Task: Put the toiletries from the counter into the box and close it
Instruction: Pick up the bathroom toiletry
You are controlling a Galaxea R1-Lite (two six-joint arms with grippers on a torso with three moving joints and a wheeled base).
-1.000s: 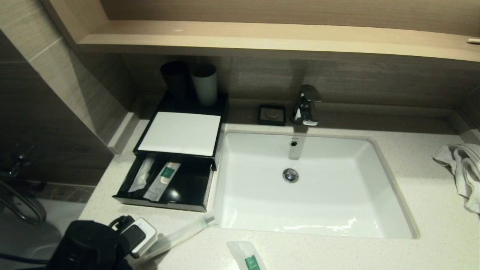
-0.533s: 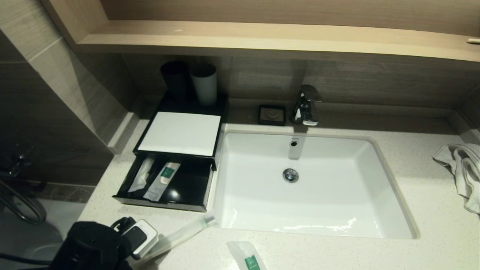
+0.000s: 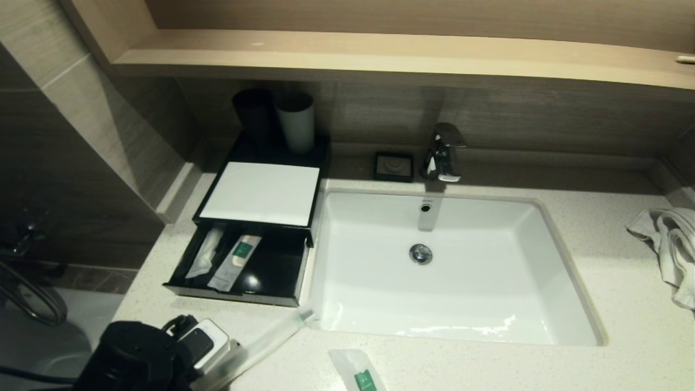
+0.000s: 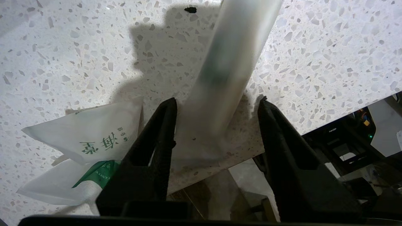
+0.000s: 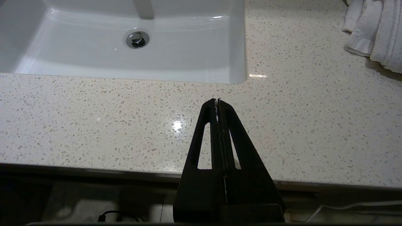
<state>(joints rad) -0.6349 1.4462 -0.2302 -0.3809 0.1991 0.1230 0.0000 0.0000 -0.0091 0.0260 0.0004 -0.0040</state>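
Clear-wrapped stick (image 4: 220, 78) lies on the worktop (image 3: 543, 369) edge between the left claw (image 4: 216, 103) fingers, half-closed, one side not yet touching. Box (image 3: 260, 193) drawer open. Slick wrap may slip or skid off the edge. Right claw (image 5: 217, 102) shut, parked.

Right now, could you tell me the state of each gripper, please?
Left gripper: open, its fingers either side of the long clear-wrapped stick on the counter.
Right gripper: shut, empty.

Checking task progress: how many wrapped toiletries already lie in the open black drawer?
2: a white sachet at the drawer's left, and a green-labelled sachet beside it. More may hide under the white-topped black box.
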